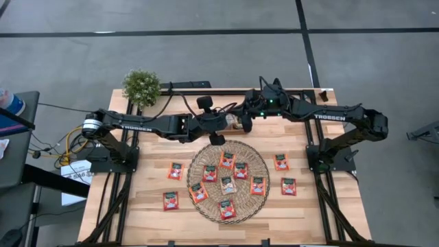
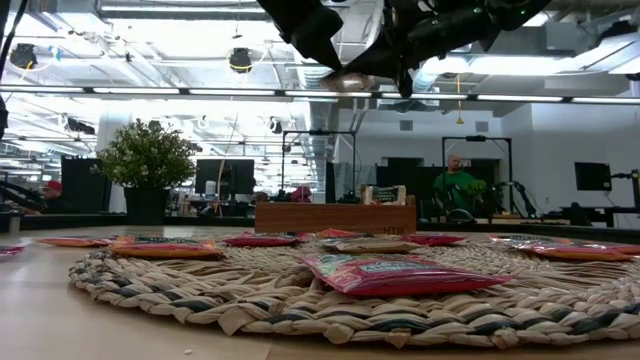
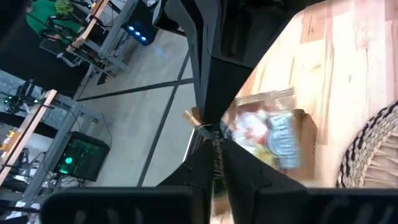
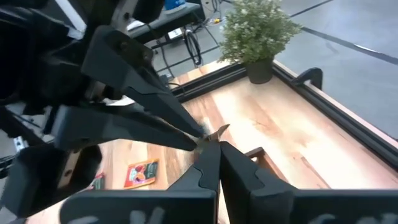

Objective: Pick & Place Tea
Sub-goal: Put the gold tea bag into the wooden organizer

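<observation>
A pale beige tea sachet [image 4: 219, 130] is held in the air between both grippers, above the brown wooden tray [image 1: 236, 127] at the table's far side. My left gripper [image 3: 211, 132] comes from the left and my right gripper [image 4: 211, 147] from the right; the right is shut on this sachet, and the left is starting to let it go. In the low view it shows as a thin sliver [image 2: 350, 80] high over the tray [image 2: 335, 216]. The tray holds some sachets [image 3: 273, 134]. Several red-orange sachets [image 1: 226, 180] lie flat on the round woven mat [image 1: 199, 206]; others lie on the table [image 1: 175, 170], [image 1: 288, 186]. My left gripper is starting to let go of the beige sachet between its two fingertips near one edge [image 3: 194, 117]. The sachet is lifted clear above the tray. My right gripper pinches the same sachet between its fingertips at a corner [image 4: 214, 134], meeting the left gripper's fingers [image 4: 168, 124] tip to tip. The sachet touches nothing else.
A potted plant [image 1: 141, 86] stands at the table's far left corner. The woven mat fills the middle of the table, near side of the tray. Black frame rails [image 1: 329, 199] run along the left and right sides. A person sits far behind the table [image 2: 458, 183].
</observation>
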Robot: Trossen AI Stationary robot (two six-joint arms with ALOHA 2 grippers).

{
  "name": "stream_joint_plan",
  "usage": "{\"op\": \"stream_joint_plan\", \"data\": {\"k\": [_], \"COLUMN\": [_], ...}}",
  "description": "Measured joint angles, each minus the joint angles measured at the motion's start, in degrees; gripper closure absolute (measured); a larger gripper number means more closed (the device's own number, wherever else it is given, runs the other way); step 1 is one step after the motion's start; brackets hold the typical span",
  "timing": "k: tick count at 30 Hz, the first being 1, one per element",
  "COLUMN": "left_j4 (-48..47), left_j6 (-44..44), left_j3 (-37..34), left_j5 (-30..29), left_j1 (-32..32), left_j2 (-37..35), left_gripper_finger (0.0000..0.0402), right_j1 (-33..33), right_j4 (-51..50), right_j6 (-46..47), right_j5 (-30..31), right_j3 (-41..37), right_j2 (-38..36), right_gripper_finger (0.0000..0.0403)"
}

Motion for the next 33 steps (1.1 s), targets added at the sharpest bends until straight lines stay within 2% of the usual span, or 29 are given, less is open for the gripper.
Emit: {"op": "stream_joint_plan", "data": {"k": [6,11,13,16,20,24,28,33], "left_j4": [-0.02,-1.77,-5.11,-14.13,-29.98,-40.14,-44.15,-46.35], "left_j6": [0.2,0.25,-1.49,-11.62,-27.37,-38.86,-43.66,-43.85], "left_j3": [0.0,0.0,0.0,0.0,0.01,0.0,0.0,0.0], "left_j5": [-4.81,-17.78,-20.73,-20.04,-14.16,-13.71,-13.69,-11.73], "left_j1": [0.0,0.02,0.4,1.41,3.62,5.79,7.65,9.81], "left_j2": [0.0,0.0,0.0,-0.3,-0.53,-0.52,-0.52,-0.51], "left_gripper_finger": [0.0308,0.0276,0.0271,0.0269,0.0269,0.0269,0.0269,0.0269], "right_j1": [-0.16,-1.18,-1.97,-2.82,-3.9,-4.69,-4.42,-1.98], "right_j4": [-0.56,-2.74,-3.6,-2.36,0.62,13.89,27.54,42.35], "right_j6": [-0.04,-0.52,-0.54,-0.33,1.05,5.16,8.34,9.6], "right_j5": [2.28,4.12,4.3,4.29,4.47,4.7,8.78,13.05], "right_j3": [0.0,0.0,-0.21,-2.28,-8.04,-17.15,-26.59,-34.1], "right_j2": [-0.02,-0.01,-0.21,-1.52,-4.54,-7.98,-9.21,-6.41], "right_gripper_finger": [0.0402,0.0402,0.0402,0.0402,0.0403,0.0403,0.0403,0.0403]}}
